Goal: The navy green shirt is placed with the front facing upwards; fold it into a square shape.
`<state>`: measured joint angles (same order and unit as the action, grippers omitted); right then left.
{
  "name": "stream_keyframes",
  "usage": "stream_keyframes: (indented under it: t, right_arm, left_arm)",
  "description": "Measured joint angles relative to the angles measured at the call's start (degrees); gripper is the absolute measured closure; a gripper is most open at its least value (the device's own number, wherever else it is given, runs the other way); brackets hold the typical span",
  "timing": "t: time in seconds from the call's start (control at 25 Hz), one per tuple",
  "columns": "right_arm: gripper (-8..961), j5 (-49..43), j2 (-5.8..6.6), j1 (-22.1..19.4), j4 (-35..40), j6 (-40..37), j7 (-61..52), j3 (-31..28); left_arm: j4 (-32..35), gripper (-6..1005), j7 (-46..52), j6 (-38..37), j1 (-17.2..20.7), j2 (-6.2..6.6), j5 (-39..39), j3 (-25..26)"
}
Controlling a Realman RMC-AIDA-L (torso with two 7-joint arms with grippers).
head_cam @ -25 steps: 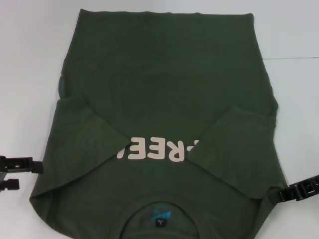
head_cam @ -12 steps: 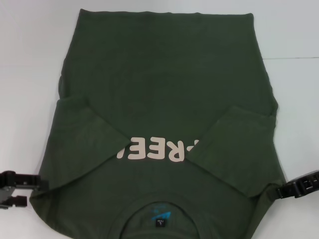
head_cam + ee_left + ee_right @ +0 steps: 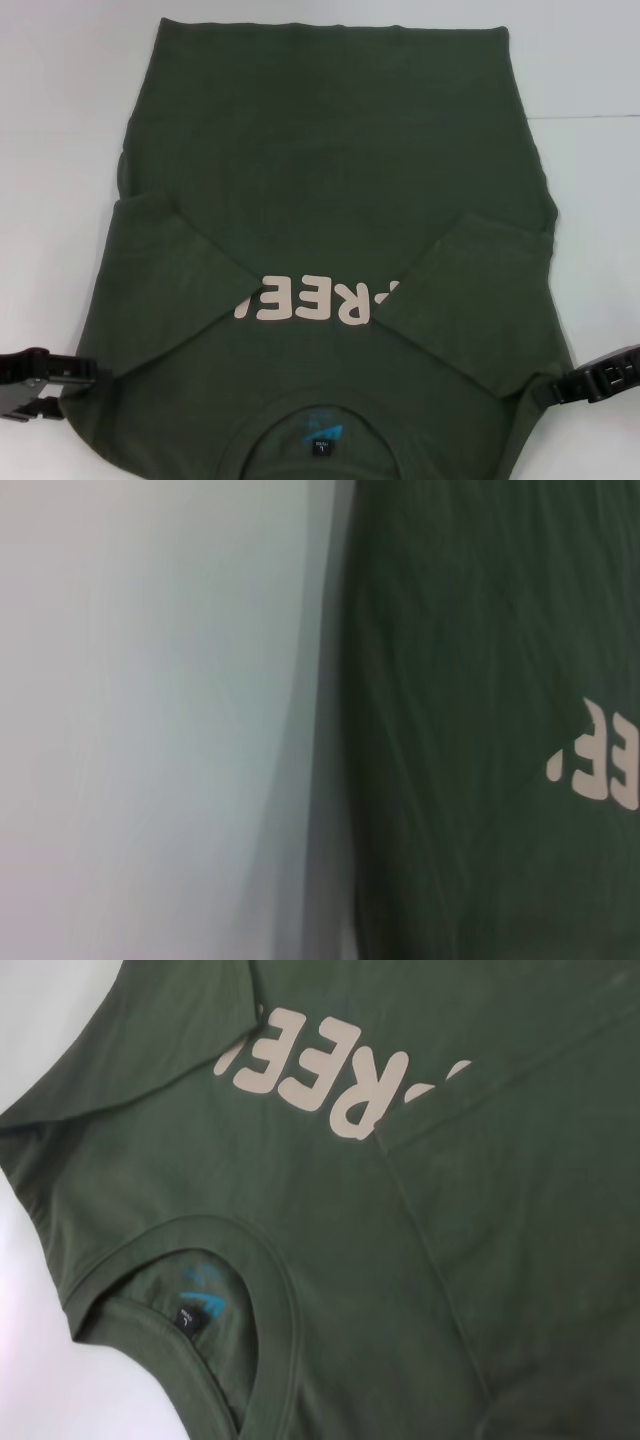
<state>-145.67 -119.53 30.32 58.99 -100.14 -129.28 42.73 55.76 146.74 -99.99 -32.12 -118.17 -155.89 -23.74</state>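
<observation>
With both sleeves already turned in over the chest, the dark olive-green cotton T-shirt lies flat on the white table, collar nearest the robot. Left tool sits at the near left shoulder corner, right tool at the near right; the right is gripping the shirt, the left is still open. Risk: an uneven pinch at these 2 corners could drag the folded sleeves loose or skew the lengthwise fold.
</observation>
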Motion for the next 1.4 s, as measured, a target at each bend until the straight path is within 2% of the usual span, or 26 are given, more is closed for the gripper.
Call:
stream_keyframes:
  t: [0.36, 0.48, 0.92, 1.12, 1.36, 1.4]
  right_arm:
    - [906, 0.85, -0.22, -0.1, -0.1, -0.06, 0.0, 0.37]
    - [906, 1.16, -0.24, -0.19, -0.11, -0.06, 0.0, 0.35]
    - [906, 1.6, -0.26, -0.53, -0.1, -0.05, -0.23, 0.32]
    - [906, 1.94, -0.26, -0.58, -0.1, -0.05, -0.02, -0.26]
    - [906, 3.47, -0.26, -1.06, -0.1, -0.05, 0.81, -0.31]
    - [906, 3.87, -0.26, -1.26, -0.1, -0.05, 1.15, -0.33]
  left_arm:
    - [-0.12, 184, 1.06, 2.25, 0.08, -0.34, -2.27, -1.49]
    - [-0.12, 391, 0.65, 3.6, 0.11, -0.45, -2.05, -1.67]
    - [-0.18, 629, -0.49, 4.1, -0.21, -0.49, -1.87, -2.7]
    - [-0.63, 834, -1.33, 3.89, -0.42, -0.55, -1.44, -2.72]
    - [-1.81, 983, -4.22, 3.75, -0.73, -0.57, -1.12, -2.8]
    - [-2.07, 983, -5.48, 3.67, -0.76, -0.58, -1.02, -2.8]
